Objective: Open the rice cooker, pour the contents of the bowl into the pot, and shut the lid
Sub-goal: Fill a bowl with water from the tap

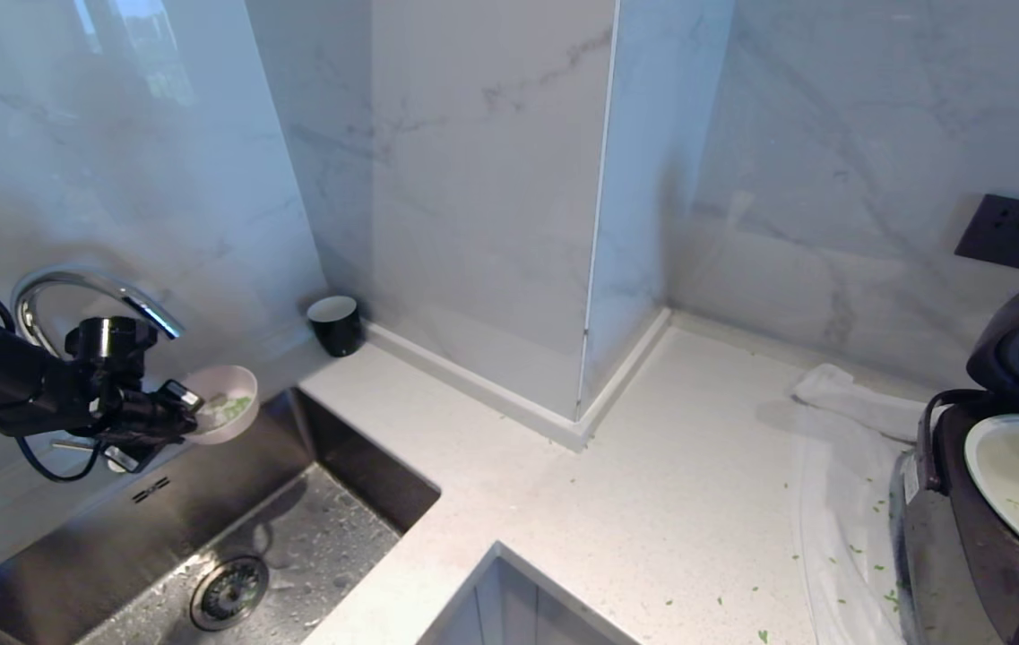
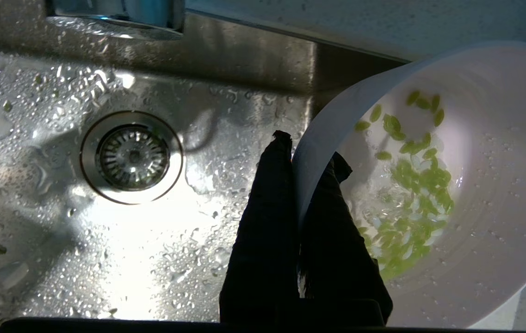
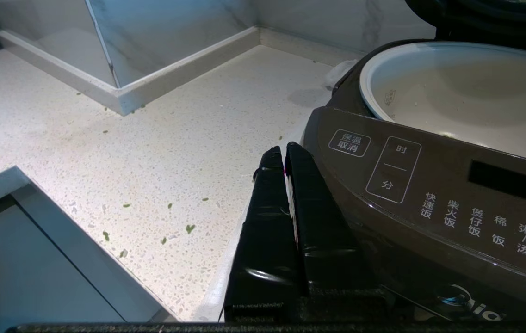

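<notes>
Over the wet steel sink (image 1: 204,528), our left gripper (image 2: 297,152) pinches the small pink bowl's (image 1: 224,403) rim, keeping the green bits (image 2: 411,203) level. The dark rice cooker (image 1: 975,555) waits open; our right gripper (image 3: 285,155) is closed, empty.

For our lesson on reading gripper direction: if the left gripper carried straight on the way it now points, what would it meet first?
Probably the wet steel sink. The left gripper, shut on the pink bowl's rim, points down over the basin in its wrist view, beside the drain. Depth is unclear.
</notes>
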Robot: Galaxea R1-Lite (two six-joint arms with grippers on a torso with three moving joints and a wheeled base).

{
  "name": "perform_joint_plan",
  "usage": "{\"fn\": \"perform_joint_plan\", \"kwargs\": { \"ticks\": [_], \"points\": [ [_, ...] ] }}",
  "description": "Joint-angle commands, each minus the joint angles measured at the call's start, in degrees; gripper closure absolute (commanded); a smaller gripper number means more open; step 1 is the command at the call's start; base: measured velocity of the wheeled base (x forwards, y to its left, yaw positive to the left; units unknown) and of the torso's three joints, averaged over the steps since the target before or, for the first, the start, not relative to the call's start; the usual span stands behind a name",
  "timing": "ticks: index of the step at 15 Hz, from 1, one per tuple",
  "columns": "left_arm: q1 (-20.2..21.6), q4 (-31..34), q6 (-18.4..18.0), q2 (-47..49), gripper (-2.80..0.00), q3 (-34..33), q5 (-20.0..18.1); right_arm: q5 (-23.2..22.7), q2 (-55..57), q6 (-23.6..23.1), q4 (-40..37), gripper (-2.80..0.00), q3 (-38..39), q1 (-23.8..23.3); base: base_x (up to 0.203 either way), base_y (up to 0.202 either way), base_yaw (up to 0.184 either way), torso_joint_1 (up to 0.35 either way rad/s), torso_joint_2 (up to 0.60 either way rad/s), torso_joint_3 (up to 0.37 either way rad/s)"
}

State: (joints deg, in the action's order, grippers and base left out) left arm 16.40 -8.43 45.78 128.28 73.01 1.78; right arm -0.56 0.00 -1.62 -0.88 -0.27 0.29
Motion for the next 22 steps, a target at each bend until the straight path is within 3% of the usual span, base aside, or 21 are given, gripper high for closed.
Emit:
{"fn": "perform_joint_plan", "kwargs": {
  "ticks": [1, 22],
  "points": [
    [0.04, -1.28, 0.23, -0.84, 0.00, -1.00, -0.02, -0.06, 0.00, -0.05, 0.00, 0.00, 0.00, 0.06, 0.000, 0.000, 0.000, 0.000, 0.00, 0.000],
    [0.13, -6.07, 0.10, -2.86, 0.00, -4.63, -0.29, 0.03, 0.00, -0.05, 0.00, 0.00, 0.00, 0.00, 0.000, 0.000, 0.000, 0.000, 0.00, 0.000]
  ]
}}
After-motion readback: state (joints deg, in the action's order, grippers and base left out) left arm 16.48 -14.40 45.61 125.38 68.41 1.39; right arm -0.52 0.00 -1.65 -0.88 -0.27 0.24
